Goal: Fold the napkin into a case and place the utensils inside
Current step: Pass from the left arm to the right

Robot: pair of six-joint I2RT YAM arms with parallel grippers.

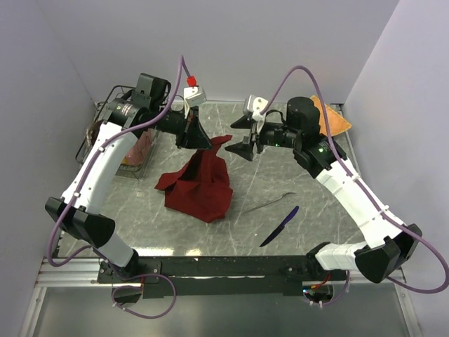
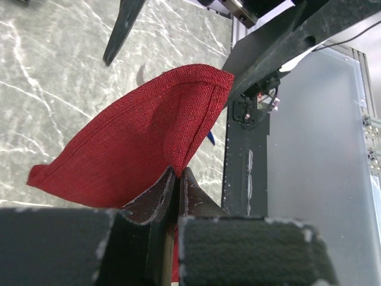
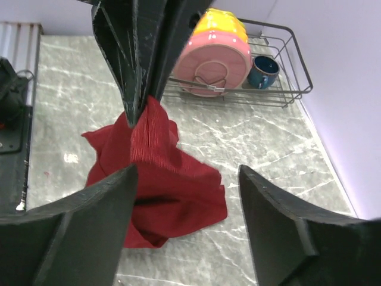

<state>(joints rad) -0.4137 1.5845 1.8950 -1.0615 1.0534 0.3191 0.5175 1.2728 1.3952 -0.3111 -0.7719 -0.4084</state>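
Observation:
The dark red napkin [image 1: 200, 182] hangs in a cone from my left gripper [image 1: 198, 142], its lower folds resting on the marble table. That gripper [image 2: 177, 171] is shut on the napkin [image 2: 137, 143] at its top edge. My right gripper [image 1: 247, 135] hovers open to the right of the raised napkin corner, touching nothing. In the right wrist view its fingers [image 3: 101, 202] frame the napkin [image 3: 158, 173] below, with nothing between them. The silver fork [image 1: 270, 203] and the blue-purple knife [image 1: 280, 225] lie on the table at the front right.
A wire dish rack [image 3: 280, 89] with pink and yellow plates [image 3: 217, 59] and a blue cup [image 3: 262, 70] stands at the back left. An orange woven mat [image 1: 331, 116] lies at the back right corner. Walls close in on three sides.

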